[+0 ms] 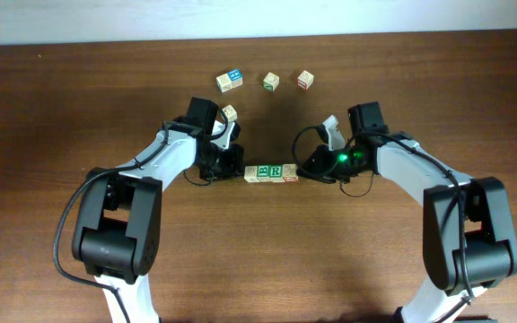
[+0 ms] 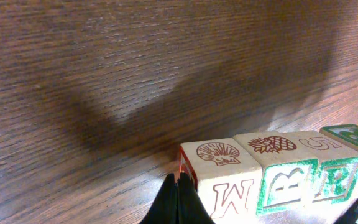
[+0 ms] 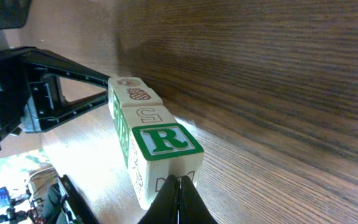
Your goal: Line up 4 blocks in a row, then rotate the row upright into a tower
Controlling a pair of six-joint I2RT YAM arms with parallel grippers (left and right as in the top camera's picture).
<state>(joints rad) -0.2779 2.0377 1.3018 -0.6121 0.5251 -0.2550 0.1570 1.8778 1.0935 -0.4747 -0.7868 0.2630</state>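
Observation:
Four pale wooden blocks [image 1: 271, 172] lie in a touching row at the table's middle. In the left wrist view the nearest block [image 2: 222, 174] has a shell on top and a red-orange "M" on its side. After it come a green "B" block [image 2: 284, 177], a block with a tan "S" on top [image 2: 328, 163] and a green-topped one [image 2: 356, 134]. My left gripper [image 2: 178, 186] is shut, its tips against the row's left end. My right gripper [image 3: 180, 183] is shut, its tips touching the end face of the green "R" block [image 3: 166, 146].
Several loose cubes sit toward the back: a blue-printed one [image 1: 230, 82], a pale one [image 1: 270, 82], a red-printed one [image 1: 305, 79], and one [image 1: 229, 113] close beside my left arm. The wooden table's far edge [image 1: 258, 39] runs along the top.

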